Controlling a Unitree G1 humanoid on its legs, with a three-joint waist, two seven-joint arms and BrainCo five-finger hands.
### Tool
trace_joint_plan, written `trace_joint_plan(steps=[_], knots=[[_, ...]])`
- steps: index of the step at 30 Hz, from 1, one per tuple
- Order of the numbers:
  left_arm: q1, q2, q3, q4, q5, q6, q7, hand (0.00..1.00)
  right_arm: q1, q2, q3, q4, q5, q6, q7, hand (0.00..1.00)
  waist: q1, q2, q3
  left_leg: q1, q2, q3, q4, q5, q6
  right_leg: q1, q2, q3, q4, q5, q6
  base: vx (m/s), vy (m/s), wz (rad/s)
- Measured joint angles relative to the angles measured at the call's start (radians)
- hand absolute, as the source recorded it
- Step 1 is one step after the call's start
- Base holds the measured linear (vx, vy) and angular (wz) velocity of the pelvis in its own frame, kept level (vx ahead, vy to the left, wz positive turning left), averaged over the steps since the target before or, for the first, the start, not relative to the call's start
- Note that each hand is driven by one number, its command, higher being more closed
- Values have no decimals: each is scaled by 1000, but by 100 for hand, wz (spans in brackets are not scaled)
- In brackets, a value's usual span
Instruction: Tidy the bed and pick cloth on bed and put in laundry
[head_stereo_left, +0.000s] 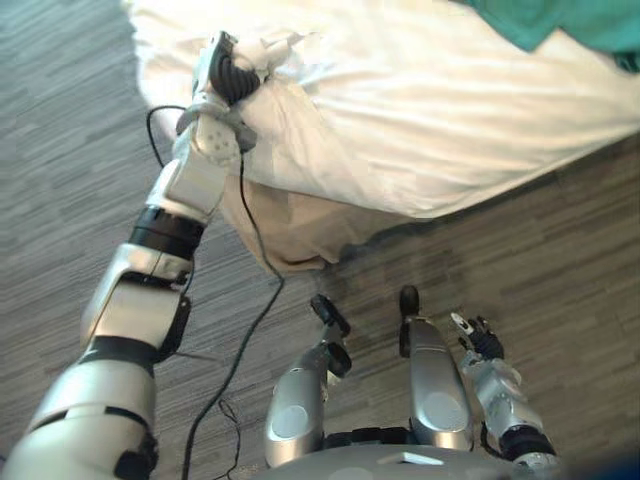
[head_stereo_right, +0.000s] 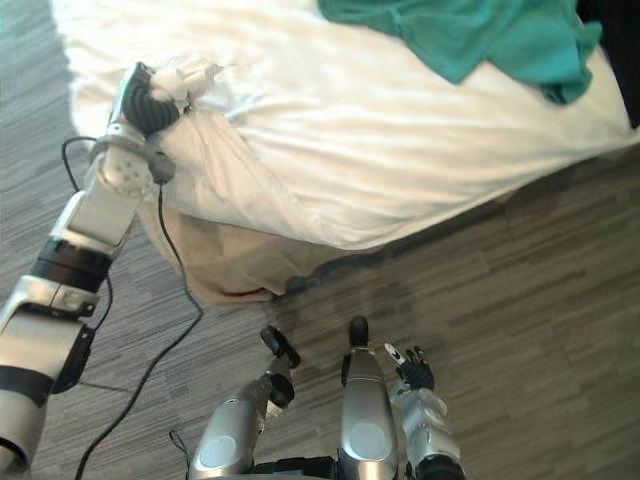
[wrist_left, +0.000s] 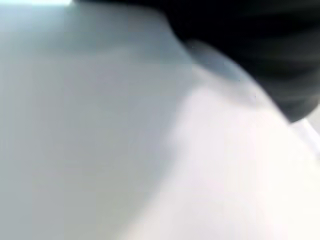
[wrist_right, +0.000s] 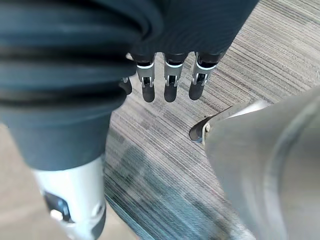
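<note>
A white bed cover (head_stereo_left: 400, 110) is spread over the bed and hangs over its near edge. A teal cloth (head_stereo_right: 470, 35) lies crumpled on the cover at the far right, and its edge (head_stereo_left: 560, 20) also shows in the left eye view. My left hand (head_stereo_left: 228, 70) is at the bed's left corner, fingers curled into a bunched-up peak of the white cover (head_stereo_right: 190, 72). The left wrist view has white cloth (wrist_left: 125, 140) pressed close to the hand. My right hand (head_stereo_left: 482, 340) hangs low by my right side above the floor, its fingers (wrist_right: 167, 82) straight and holding nothing.
Below the white cover at the corner shows the beige bed base (head_stereo_left: 290, 235). The bed's near edge runs diagonally from the left corner up to the right. Grey striped floor (head_stereo_left: 560, 260) lies in front of the bed.
</note>
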Motion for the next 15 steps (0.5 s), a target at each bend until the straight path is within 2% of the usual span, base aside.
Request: trace_joint_plan(steps=[2, 3, 4, 6, 7, 8, 10, 13, 15], knots=[[114, 16, 86, -16, -49, -56, -40, 100, 23, 2, 0, 16, 1, 13, -6, 0, 28, 2, -48, 7, 1, -23, -7, -3, 0, 25, 0, -30, -11, -10, 1, 83, -35, 34], [187, 29, 126, -19, -56, -84, -82, 100, 27, 2, -4, 28, 2, 27, -10, 0, 36, -1, -74, 17, 5, -35, -8, -3, 0, 53, 3, -47, -28, -10, 1, 95, -46, 40], [228, 29, 148, -23, -73, -98, -102, 100, 29, 3, -10, 32, 2, 37, -11, 0, 39, -2, -86, 26, 6, -45, -10, -3, -1, 70, 5, -56, -38, -10, 1, 100, -33, 28], [399, 27, 206, -72, -155, -142, -156, 100, 49, 4, -23, 42, 1, 71, -10, 0, 64, -12, -140, 67, 9, -53, -25, -7, -6, 129, 15, -73, -76, -10, 1, 99, -17, 14], [442, 24, 225, -82, -164, -161, -173, 100, 52, 5, -30, 49, 1, 82, -9, 0, 65, -15, -152, 74, 10, -59, -24, -9, -8, 145, 17, -79, -86, -10, 1, 119, -29, 18], [514, 13, 253, -86, -174, -201, -208, 0, 66, 6, -42, 58, 0, 102, -8, 0, 66, -17, -178, 84, 13, -74, -25, -11, -12, 174, 21, -94, -105, -10, 1, 130, -43, 27], [602, -18, 290, -86, -198, -229, -262, 0, 91, 8, -58, 71, 0, 122, -3, 0, 76, -21, -199, 119, 18, -91, -31, -12, -14, 228, 30, -110, -136, -9, 1, 111, -43, 20], [762, -110, 332, -79, -231, -234, -344, 0, 144, 5, -81, 93, 0, 158, 11, 0, 88, -22, -265, 155, 25, -113, -34, -21, -27, 298, 43, -142, -185, -9, 1, 80, -37, 16], [840, -174, 356, -52, -232, -234, -372, 0, 162, 5, -85, 105, 0, 173, 26, 0, 92, -23, -287, 177, 28, -129, -37, -25, -33, 337, 51, -155, -208, -9, 1, 89, -39, 14]])
